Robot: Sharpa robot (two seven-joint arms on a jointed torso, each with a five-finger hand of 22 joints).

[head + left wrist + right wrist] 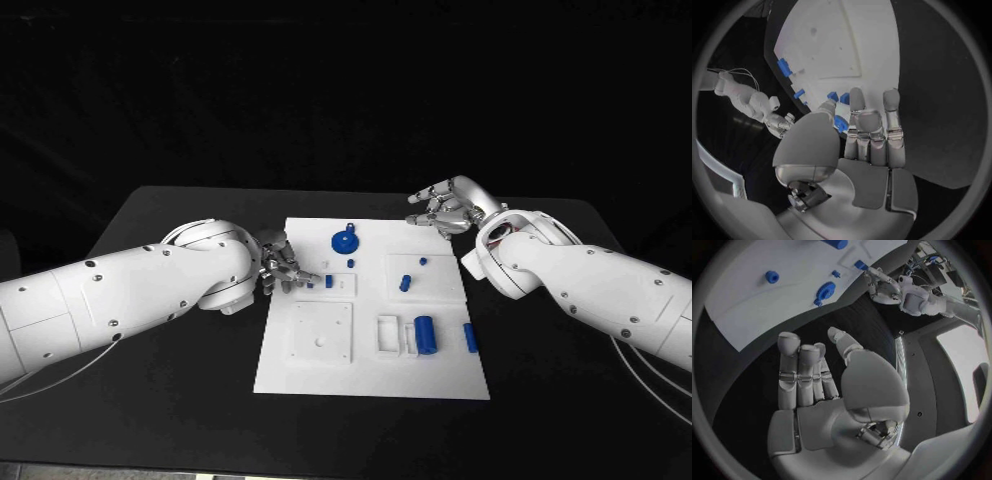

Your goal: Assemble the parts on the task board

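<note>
While its fingertips blur over small blue parts (pixel 310 283), the left hand (pixel 280 264) shows no clear grip; right hand (pixel 450 211) hovers, fingers loosely apart.

You're looking at a matt black table (pixel 173 330) carrying a task board (pixel 372 375) that looks like smooth white plastic with a dull finish, and the parts on it, such as the round blue piece (pixel 346 241) and the blue cylinder (pixel 426 329), read as smooth plastic with a slight sheen. Your left hand (pixel 861 145) and right hand (pixel 826 390) both show brushed, silvery metal-looking segments with smooth grey pads on palm and fingertips, while the arms (pixel 130 290) wear glossy white shells studded with small dark fasteners.
</note>
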